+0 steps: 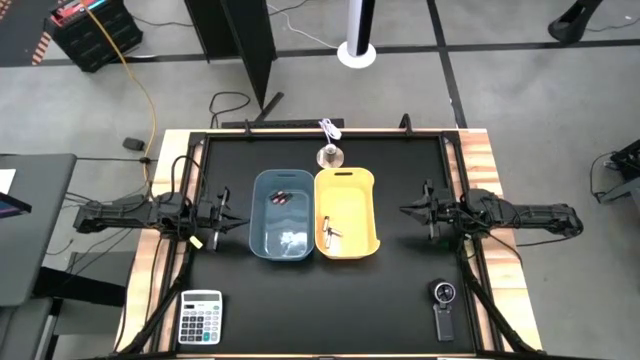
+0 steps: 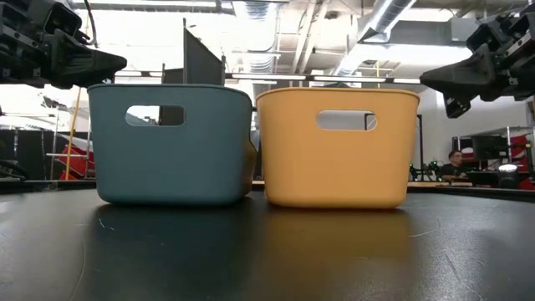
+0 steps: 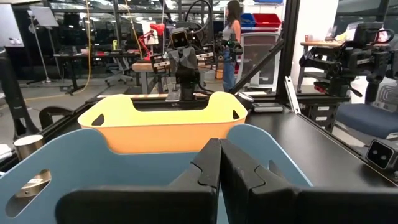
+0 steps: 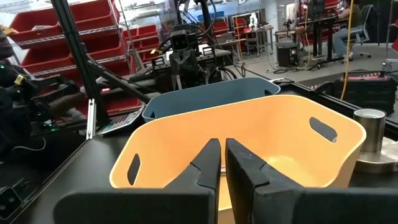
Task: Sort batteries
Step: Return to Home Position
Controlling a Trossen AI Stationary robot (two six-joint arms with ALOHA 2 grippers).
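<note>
The batteries are small, stiff, smooth cylinders. I judge them light and prone to roll, so they are best pinched across the barrel's middle. The dark batteries (image 1: 280, 197) lie in the blue bin (image 1: 256, 212), and the silvery batteries (image 1: 331, 233) lie in the yellow bin (image 1: 374, 215). A pale patch in the blue bin may be only glare. The 2 bins stand side by side mid-worktop (image 1: 400, 290). The left end effector (image 1: 230, 213) hangs beside the blue bin and the right end effector (image 1: 406, 210) near the yellow bin. Both have their fingers closed on nothing, and both arms are level, above rim height, pointing inward.
</note>
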